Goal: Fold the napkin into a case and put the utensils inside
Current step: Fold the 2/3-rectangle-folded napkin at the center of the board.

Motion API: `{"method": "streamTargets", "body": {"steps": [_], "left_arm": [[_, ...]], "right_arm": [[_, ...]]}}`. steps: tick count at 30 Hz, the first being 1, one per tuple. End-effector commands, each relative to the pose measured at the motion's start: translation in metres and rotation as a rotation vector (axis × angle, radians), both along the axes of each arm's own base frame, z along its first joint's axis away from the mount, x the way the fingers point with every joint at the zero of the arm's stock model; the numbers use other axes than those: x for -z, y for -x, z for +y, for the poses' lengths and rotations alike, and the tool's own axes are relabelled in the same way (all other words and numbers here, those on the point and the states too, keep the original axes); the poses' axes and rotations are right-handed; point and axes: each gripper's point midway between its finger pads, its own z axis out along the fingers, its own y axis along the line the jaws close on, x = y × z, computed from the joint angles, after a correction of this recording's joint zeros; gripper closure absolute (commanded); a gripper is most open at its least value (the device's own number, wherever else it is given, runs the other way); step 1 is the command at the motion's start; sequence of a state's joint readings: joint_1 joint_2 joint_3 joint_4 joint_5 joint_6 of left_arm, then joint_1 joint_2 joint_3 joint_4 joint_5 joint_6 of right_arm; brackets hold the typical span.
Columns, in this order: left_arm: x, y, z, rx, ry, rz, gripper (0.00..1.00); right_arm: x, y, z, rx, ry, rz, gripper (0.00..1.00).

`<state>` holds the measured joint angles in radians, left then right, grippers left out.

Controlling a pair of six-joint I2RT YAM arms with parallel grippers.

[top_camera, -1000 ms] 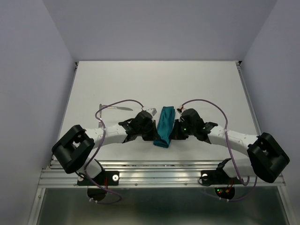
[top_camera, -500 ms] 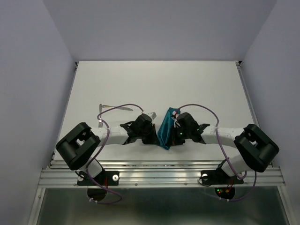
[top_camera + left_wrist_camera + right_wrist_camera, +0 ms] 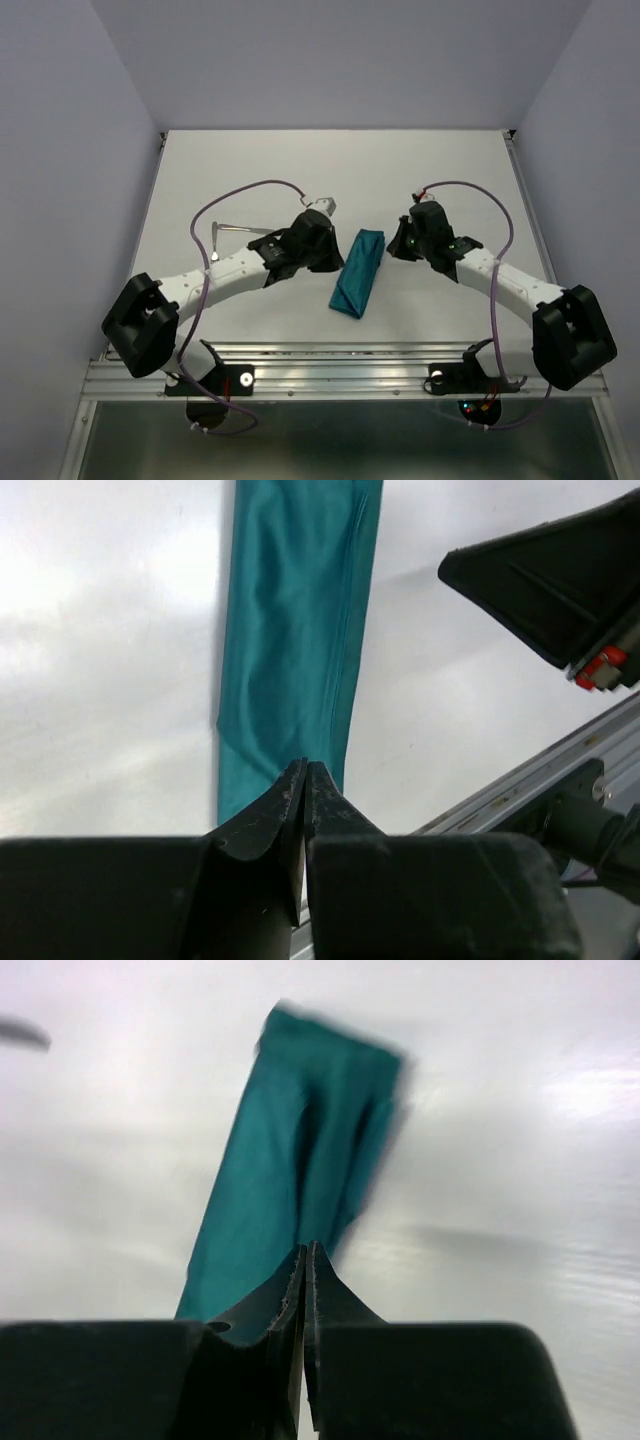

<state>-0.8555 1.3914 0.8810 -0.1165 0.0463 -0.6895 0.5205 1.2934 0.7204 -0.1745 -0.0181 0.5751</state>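
**Case and contents.** You see the napkin (image 3: 358,272) folded into a narrow teal case and lying flat on the table (image 3: 300,170). It is between the two grippers and touches neither. From these views you cannot tell whether either end is an open mouth. The utensils (image 3: 243,230) lie outside the case on the bare tabletop, well apart from it, beyond the left arm. They are too small for you to count.

**Surface and room.** The table is plain white with a slight glare. Pale lavender walls close it in on the left, right and far sides, and a metal rail (image 3: 340,365) runs along the near edge.

**Orientation.** In the top view the case's long axis runs from near to far, tilted so that the far end leans right. The far end is cut square and the near end narrows to a slanted corner.

**Grippers.** The left gripper (image 3: 305,768) hangs just left of the case with its jaws together but for a hairline slit, holding nothing. The right gripper (image 3: 306,1250) is closed and empty, just right of the case's far end.
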Motion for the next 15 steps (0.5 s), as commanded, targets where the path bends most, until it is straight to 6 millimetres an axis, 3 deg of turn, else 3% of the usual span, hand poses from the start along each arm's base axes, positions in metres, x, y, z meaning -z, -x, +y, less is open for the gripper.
{"method": "streamTargets", "body": {"steps": [1, 2, 4, 7, 8, 9, 10, 15], "left_arm": [[-0.006, -0.029, -0.002, -0.021, -0.106, -0.074, 0.85], [-0.016, -0.039, -0.009, -0.029, -0.102, -0.096, 0.85], [-0.008, -0.050, -0.016, -0.037, -0.139, -0.085, 0.84], [0.000, -0.060, -0.024, -0.043, -0.148, -0.069, 0.86], [0.008, -0.064, -0.028, -0.042, -0.152, -0.048, 0.90], [0.013, -0.068, -0.028, -0.047, -0.156, -0.033, 1.00], [0.024, -0.070, -0.029, -0.046, -0.171, -0.013, 1.00], [0.039, -0.066, -0.034, -0.025, -0.151, 0.026, 1.00]], "right_arm": [[-0.015, -0.043, -0.029, 0.140, 0.047, -0.051, 0.94], [-0.014, -0.049, -0.030, 0.146, 0.046, -0.041, 0.93], [-0.015, -0.065, -0.023, 0.140, 0.036, -0.027, 0.93], [-0.024, -0.074, -0.013, 0.117, 0.009, -0.046, 0.93], [-0.027, -0.071, -0.003, 0.060, -0.028, -0.043, 0.93], [-0.033, -0.075, 0.004, 0.037, -0.053, -0.058, 0.92], [-0.034, -0.073, 0.009, 0.015, -0.070, -0.050, 0.92], [-0.025, -0.072, 0.021, -0.037, -0.102, -0.011, 0.93]]}}
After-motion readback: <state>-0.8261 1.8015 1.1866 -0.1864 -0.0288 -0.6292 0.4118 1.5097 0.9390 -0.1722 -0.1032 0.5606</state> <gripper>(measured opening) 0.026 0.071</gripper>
